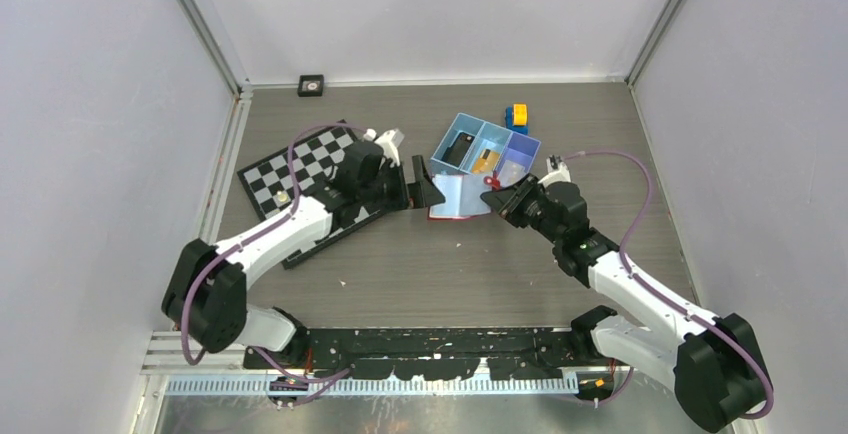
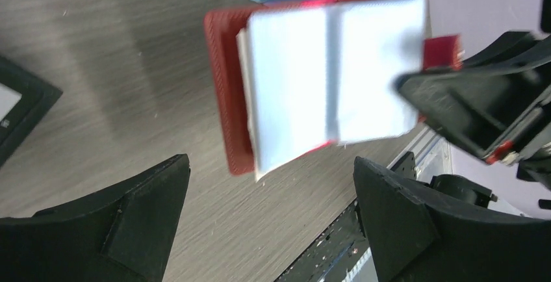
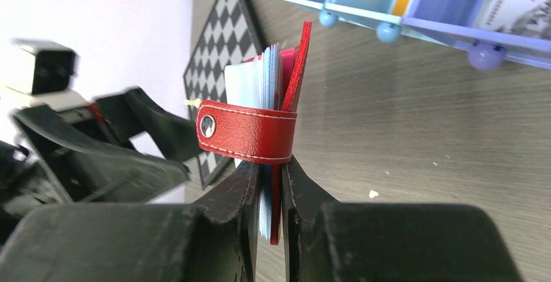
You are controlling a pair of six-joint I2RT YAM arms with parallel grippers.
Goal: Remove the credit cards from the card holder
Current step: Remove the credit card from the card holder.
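The red card holder (image 1: 455, 202) is held open in the air above the table, its pale blue-grey lining (image 2: 325, 74) facing my left gripper. My right gripper (image 3: 273, 168) is shut on the holder's edge just below the snap tab (image 3: 247, 132). My left gripper (image 2: 269, 214) is wide open just left of the holder, with nothing between its fingers. In the blue tray (image 1: 452, 126) behind lie an orange-gold credit card (image 1: 487, 160), a dark one (image 1: 460, 148) and a greyish printed one (image 3: 513, 2). Whether any card sits inside the holder is hidden.
A black-and-white chequered board (image 1: 290, 169) lies under the left arm. A small yellow and blue block (image 1: 517, 116) stands behind the tray. A small black square object (image 1: 311, 84) rests at the back wall. Walls close in the table on three sides.
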